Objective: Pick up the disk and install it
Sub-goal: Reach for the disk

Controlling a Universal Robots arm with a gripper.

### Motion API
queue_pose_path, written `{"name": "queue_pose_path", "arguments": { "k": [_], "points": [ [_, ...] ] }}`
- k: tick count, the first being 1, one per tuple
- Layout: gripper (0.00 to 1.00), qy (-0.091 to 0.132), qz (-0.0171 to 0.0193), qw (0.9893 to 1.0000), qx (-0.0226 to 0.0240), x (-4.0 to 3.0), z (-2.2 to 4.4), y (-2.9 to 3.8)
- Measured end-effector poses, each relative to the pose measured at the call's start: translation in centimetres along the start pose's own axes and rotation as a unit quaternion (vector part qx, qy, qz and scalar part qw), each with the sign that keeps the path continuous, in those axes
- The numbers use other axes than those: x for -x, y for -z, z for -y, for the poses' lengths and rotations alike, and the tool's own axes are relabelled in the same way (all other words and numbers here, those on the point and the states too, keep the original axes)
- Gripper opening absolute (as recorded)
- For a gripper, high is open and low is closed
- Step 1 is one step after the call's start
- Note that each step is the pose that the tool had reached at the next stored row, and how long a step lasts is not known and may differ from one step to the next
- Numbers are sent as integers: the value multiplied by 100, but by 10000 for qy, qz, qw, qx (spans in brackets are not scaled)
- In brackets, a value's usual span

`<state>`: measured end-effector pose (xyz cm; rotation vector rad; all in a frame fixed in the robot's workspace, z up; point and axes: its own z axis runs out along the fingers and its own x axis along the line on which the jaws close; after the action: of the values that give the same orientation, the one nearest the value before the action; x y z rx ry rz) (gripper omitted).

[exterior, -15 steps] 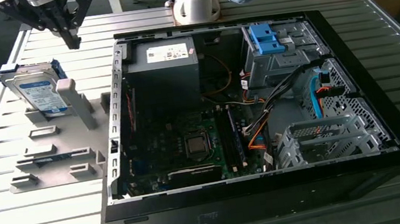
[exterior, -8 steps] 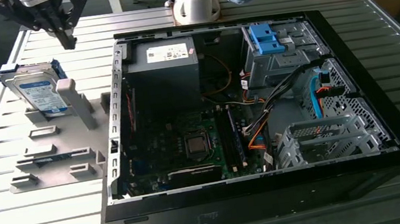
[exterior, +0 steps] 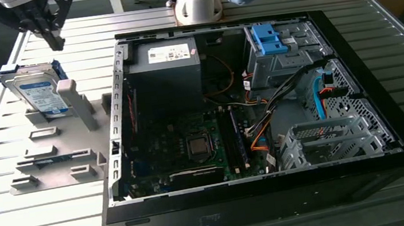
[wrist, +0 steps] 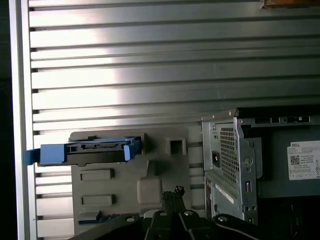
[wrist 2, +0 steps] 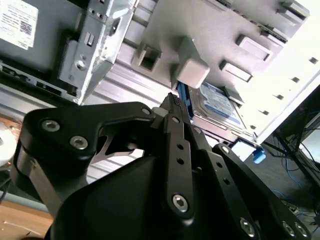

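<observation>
The disk [exterior: 37, 91] stands upright on its edge in a grey holder [exterior: 61, 159] on the exterior view's left, silver with a white and light-blue label and a blue frame. My gripper [exterior: 57, 43] hangs above and a little behind it, apart from it, with its black fingers closed together on nothing. The first wrist view looks down on the disk's blue frame [wrist: 85, 151] edge-on, with the gripper [wrist: 172, 191] off to one side of it. In the second wrist view the disk's label [wrist 2: 217, 105] lies just past the gripper [wrist 2: 173, 99].
An open black computer case [exterior: 373, 126] lies beside the holder, with its motherboard, cables and grey power supply [exterior: 168, 59] exposed. A blue latch bracket [exterior: 268, 38] sits on the grey bay [exterior: 281, 63] at the case's far side. The ribbed metal table [exterior: 38, 225] carries everything.
</observation>
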<state>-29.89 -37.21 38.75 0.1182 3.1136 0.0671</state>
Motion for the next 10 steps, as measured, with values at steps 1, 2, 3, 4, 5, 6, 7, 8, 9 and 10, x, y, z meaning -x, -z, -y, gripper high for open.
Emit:
{"name": "queue_pose_path", "arguments": {
  "k": [1,2,3,4,5,6,7,8,9,10],
  "points": [
    [11,-1,0,10000,0,-33,-6,0],
    [11,-1,0,10000,0,-64,-12,1],
    [11,-2,0,10000,0,-96,-16,1],
    [11,-3,0,10000,0,-126,-21,0],
    [11,-4,0,10000,0,-155,-27,0],
    [11,-4,0,10000,-1,-175,-30,0],
    [11,-5,-1,10000,-1,-190,-29,0],
    [11,-4,0,10000,0,-194,-29,-1],
    [11,-4,0,10000,0,-193,-29,-1],
    [11,-4,0,10000,0,-198,-29,-1]
  ]
}}
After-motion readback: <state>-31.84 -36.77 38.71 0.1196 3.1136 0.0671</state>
